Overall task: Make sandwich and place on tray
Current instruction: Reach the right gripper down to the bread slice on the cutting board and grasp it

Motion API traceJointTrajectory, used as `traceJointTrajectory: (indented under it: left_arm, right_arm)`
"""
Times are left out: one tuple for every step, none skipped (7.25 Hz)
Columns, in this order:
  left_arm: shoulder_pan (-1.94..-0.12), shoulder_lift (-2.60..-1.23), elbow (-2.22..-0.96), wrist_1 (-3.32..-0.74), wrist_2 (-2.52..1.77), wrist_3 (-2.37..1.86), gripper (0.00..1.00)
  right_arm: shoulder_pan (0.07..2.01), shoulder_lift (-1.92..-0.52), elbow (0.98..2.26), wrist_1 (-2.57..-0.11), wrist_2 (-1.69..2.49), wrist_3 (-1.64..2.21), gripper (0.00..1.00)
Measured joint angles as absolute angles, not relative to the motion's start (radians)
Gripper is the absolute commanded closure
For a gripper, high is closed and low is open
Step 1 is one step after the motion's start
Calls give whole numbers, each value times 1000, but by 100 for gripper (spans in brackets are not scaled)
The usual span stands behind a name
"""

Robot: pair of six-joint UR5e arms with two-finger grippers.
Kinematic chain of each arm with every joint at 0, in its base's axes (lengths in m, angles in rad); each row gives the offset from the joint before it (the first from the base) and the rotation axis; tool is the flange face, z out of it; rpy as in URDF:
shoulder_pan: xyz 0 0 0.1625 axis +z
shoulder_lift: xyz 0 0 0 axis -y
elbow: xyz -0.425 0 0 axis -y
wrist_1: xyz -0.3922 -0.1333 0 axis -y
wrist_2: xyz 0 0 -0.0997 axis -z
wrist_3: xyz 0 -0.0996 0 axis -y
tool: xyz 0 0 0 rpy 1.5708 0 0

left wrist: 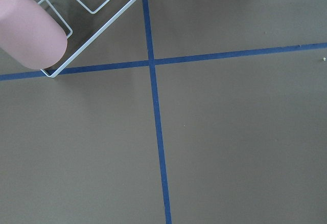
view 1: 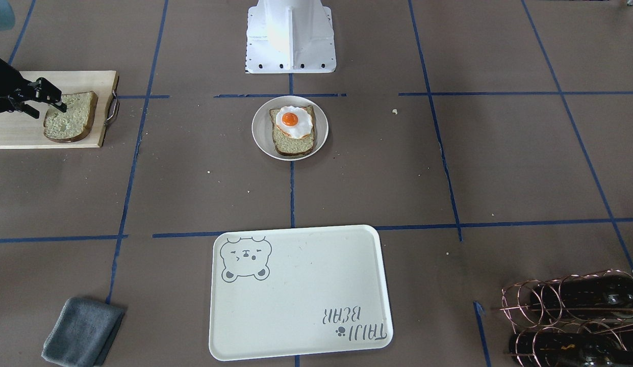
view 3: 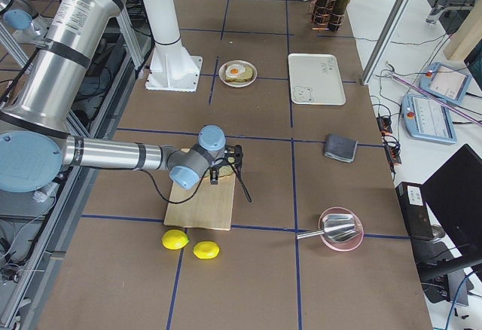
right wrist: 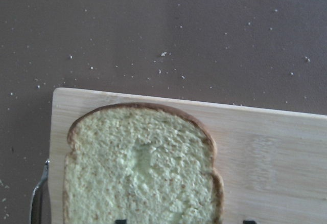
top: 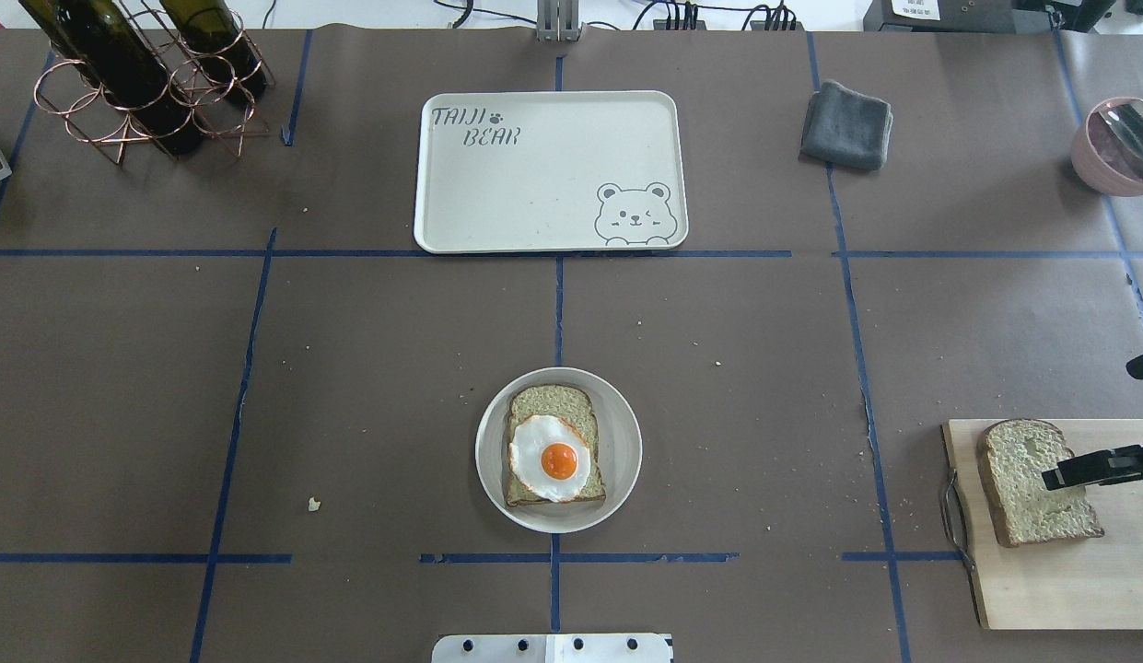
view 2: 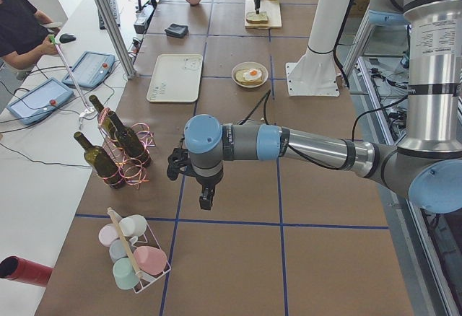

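One bread slice lies on a small round white plate at the table's middle, with the fried egg on top of it. The second slice lies on a wooden cutting board at the right. My right gripper is open just above this slice. The right wrist view shows the slice below, with the fingertips wide apart at the frame's bottom edge. The cream bear tray holds nothing, at the far side. My left gripper hovers over bare table far left; I cannot tell if it is open.
A copper rack with wine bottles stands far left. A grey cloth and a pink bowl are far right. Two lemons lie past the board. A cup rack is near the left arm.
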State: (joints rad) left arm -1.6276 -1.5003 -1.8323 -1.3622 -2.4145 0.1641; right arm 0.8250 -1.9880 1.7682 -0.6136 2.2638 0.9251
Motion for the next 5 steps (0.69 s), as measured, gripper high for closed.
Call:
traceJointTrajectory:
  left_arm:
    - [-1628,-1500,-1833,-1362,-2415,164,0]
    - [-1628,-1500,-1833,-1362,-2414,164,0]
    - [-1628,-1500,-1834,-1362,-2414,163,0]
    - [-1628,-1500,-1834,-1362,-2414,163,0]
    - [-1628,-1500,-1835,-1362,-2414,164,0]
  right_arm:
    - [825,-1988,1764,-609,2263,940,35]
    - [826,-1988,1761,-607,2261,948,36]
    - [826,-1988,1758,-606,2260,951,42]
    - [827,-1988,1757,-606,2259,952,43]
    - [827,-1989,1755,-606,2258,952,45]
